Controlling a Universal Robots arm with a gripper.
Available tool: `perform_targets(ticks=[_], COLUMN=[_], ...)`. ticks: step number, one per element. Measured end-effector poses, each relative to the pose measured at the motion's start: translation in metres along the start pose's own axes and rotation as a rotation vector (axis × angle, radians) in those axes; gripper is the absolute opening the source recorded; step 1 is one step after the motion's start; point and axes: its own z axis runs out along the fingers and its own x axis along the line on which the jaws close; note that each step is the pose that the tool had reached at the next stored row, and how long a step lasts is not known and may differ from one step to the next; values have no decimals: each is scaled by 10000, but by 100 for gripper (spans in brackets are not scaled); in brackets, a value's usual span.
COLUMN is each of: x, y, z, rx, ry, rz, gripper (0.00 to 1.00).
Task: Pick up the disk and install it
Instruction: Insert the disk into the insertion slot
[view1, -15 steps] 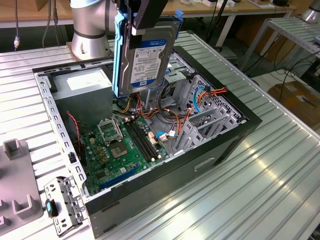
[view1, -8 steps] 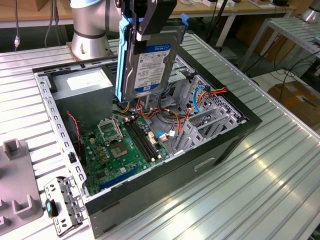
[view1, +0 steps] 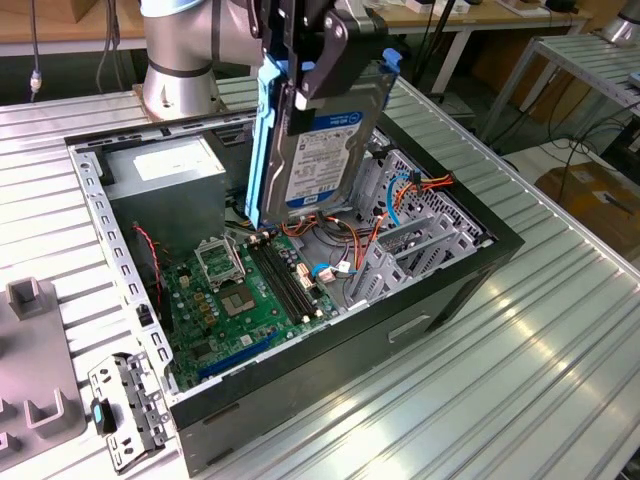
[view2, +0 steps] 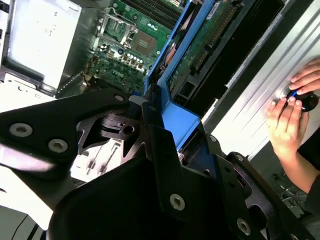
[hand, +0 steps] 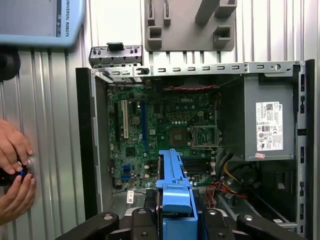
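The disk (view1: 322, 140), a silver-grey hard drive with bright blue side rails, hangs on edge above the middle of the open computer case (view1: 330, 370). My gripper (view1: 322, 72) is shut on its upper end, black fingers on both sides. In the second wrist view the disk (view2: 202, 47) runs away from the gripper (view2: 165, 125), its narrow blue-railed edge showing over the motherboard. The first wrist view shows the disk's blue rail (hand: 173, 175) edge-on between the fingers (hand: 145, 225), above the motherboard (hand: 160, 130). The disk touches nothing in the case.
The case holds a green motherboard (view1: 240, 300), a grey power supply (view1: 165, 165), and a metal drive cage (view1: 420, 240) with orange and blue cables. A grey fixture (view1: 30, 350) and a metal bracket (view1: 125, 405) lie on the ribbed table. A person's hands (view2: 290, 115) rest beside the case.
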Motion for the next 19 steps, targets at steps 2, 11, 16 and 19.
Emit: perform_targets(ticks=[2, 11, 16, 19], x=[52, 73, 76, 75], y=[-42, -437, -596, -632], z=[16, 94, 131, 141], rx=[0, 1, 2, 2], ry=[6, 21, 30, 43], rz=[1, -1, -1, -3], gripper=[37, 37, 37, 37])
